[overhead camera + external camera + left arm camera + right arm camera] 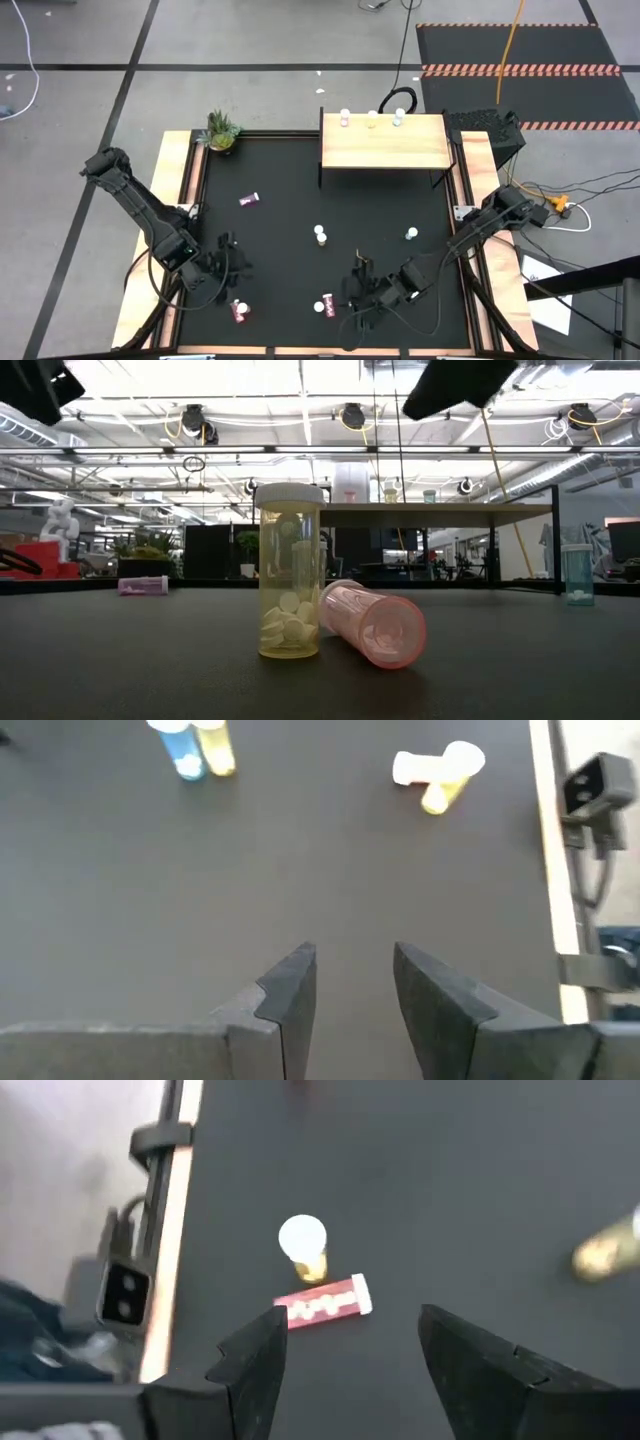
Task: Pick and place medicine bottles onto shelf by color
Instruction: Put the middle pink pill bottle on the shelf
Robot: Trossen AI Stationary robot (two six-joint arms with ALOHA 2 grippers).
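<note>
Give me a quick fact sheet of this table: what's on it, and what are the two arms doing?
shelf: light wood, at the table's far edge
on the shelf: three bottles standing along its back edge
on the table: about eight bottles, some standing, some on their side
plant: far left corner
left end effector: near left, open, holding nothing
right end effector: near centre, open, holding nothing

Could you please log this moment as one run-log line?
left gripper: open, empty, above table | right gripper: open, empty | shelf: three bottles at back edge | rest on table
</note>
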